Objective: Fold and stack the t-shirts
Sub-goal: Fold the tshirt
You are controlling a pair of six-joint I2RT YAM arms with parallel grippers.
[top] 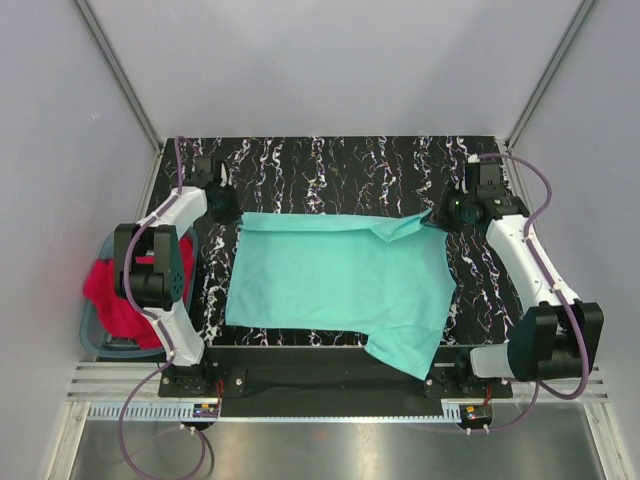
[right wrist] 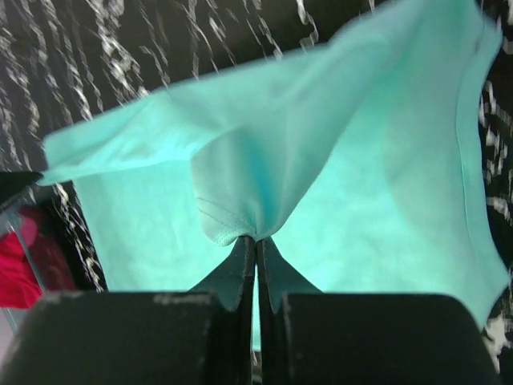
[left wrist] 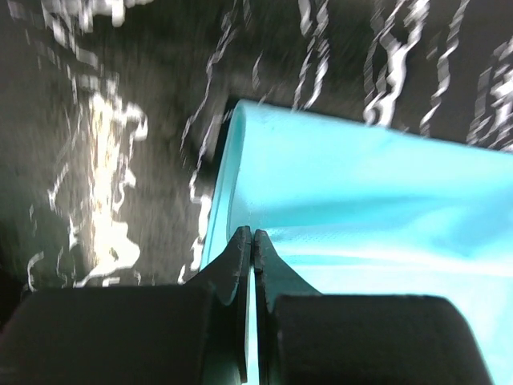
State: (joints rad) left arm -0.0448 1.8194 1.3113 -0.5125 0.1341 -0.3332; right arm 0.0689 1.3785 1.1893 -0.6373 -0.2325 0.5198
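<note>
The mint-teal t-shirt (top: 335,280) lies spread over the black marbled table, its far edge stretched between both grippers. My left gripper (top: 226,208) is shut at the shirt's far left corner; in the left wrist view the gripper (left wrist: 252,237) has its jaws closed over the teal cloth (left wrist: 361,200). My right gripper (top: 440,217) is shut on the far right corner; in the right wrist view the gripper (right wrist: 256,241) pinches a bunched hem of the shirt (right wrist: 321,160), lifted a little. The red t-shirt (top: 115,295) lies crumpled in the tub at the left and shows in the right wrist view (right wrist: 20,257).
A translucent blue-grey tub (top: 92,340) stands off the table's left edge beside the left arm's base. The black marbled table (top: 330,165) shows bare along its far side. Grey walls close in left, right and behind.
</note>
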